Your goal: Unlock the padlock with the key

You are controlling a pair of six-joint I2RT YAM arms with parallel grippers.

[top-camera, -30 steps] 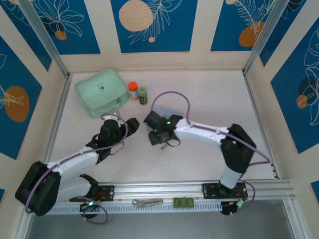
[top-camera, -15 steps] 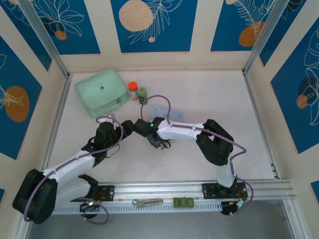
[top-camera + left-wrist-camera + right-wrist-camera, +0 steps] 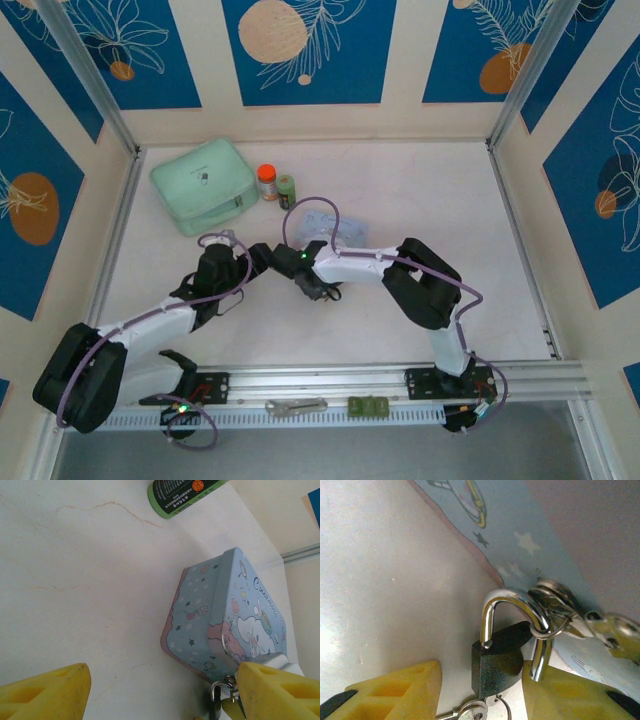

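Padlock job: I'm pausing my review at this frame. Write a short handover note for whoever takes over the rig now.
Left hand: open, empty, above the table by the light-blue tin.
Right hand: open, straddling the padlock, not gripping.
Key: at the padlock's base; inserted or not, unclear.
Done: right hand is at the padlock. One leg of the shackle looks free of the body; verify.
To do: grip, turn key, confirm open.

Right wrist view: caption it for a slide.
The right arm's yellow fingers flank the black padlock beside the light-blue tin.
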